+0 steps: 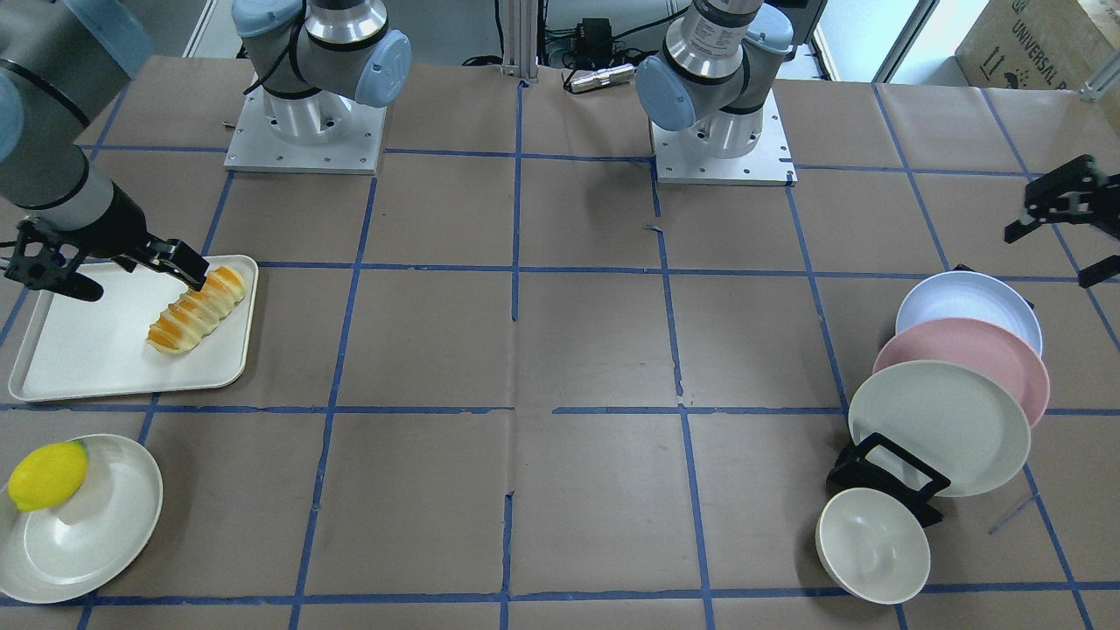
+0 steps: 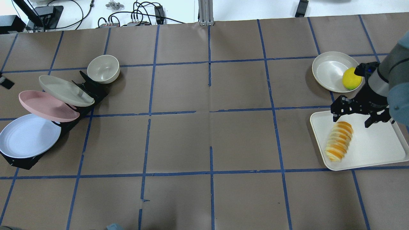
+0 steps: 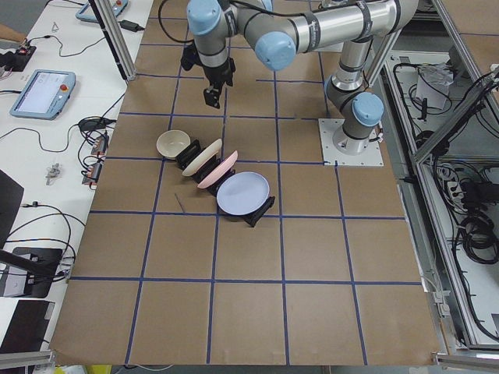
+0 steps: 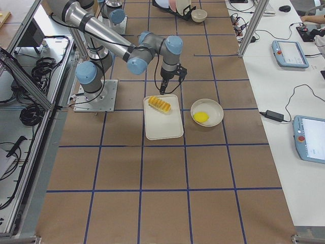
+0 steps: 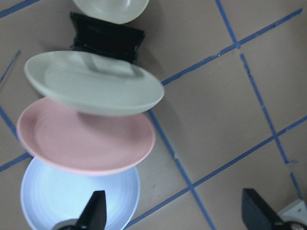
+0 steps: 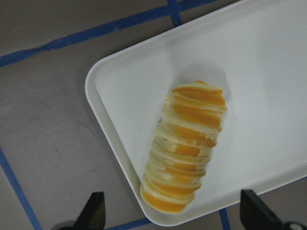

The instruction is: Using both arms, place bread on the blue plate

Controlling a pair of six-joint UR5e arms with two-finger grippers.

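Observation:
The striped orange and cream bread (image 1: 197,308) lies on a white tray (image 1: 87,350); it also shows in the overhead view (image 2: 339,140) and the right wrist view (image 6: 189,148). My right gripper (image 1: 140,287) is open just above the bread's far end, one finger (image 1: 188,262) close to its tip. The blue plate (image 1: 962,302) leans in a black rack, last in the row; it also shows in the overhead view (image 2: 27,135). My left gripper (image 1: 1054,254) is open and empty, hovering above and beside the blue plate (image 5: 62,201).
A pink plate (image 1: 971,354) and a cream plate share the rack (image 1: 884,472) with the blue plate; a cream bowl stands beside the rack. A yellow lemon (image 1: 45,475) sits on a cream plate (image 1: 96,534) next to the tray.

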